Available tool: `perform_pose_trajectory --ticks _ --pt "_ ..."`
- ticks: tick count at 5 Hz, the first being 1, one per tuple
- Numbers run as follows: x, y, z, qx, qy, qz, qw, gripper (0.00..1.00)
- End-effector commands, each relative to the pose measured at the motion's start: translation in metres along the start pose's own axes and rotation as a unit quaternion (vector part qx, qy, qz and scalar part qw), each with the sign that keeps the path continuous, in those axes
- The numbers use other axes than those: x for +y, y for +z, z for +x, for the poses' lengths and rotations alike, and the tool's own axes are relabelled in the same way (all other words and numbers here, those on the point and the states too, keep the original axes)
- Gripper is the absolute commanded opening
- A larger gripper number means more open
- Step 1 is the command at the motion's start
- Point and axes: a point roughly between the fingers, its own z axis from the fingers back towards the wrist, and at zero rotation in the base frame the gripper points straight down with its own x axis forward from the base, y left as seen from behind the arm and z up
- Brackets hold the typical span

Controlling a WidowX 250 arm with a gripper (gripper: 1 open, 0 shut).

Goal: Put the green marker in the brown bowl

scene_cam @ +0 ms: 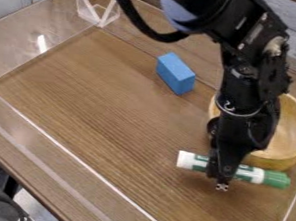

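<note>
At the lower right of the frame, the black robot claw (221,175) pinches the white marker with one green end a little above the wooden table (97,107), just below the round light-brown wooden bowl (290,134).

The black arm reaches down steeply, its tool (221,177) pointing straight down, jaws narrowly parted.

A lab bench: clear acrylic walls (38,45) (robot workspace) fence the wooden tabletop (98,97).
</note>
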Motion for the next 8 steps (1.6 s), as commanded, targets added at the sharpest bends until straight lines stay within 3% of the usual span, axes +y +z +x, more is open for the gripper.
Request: perform_pose_trajectory --ticks 1,8 --pt "0.0135 0.0109 0.0090 -0.023 0.001 0.024 0.9995 0.00" --pt "0.0204 0.0073 0.0136 -0.044 0.001 0.042 0.9982 0.00"
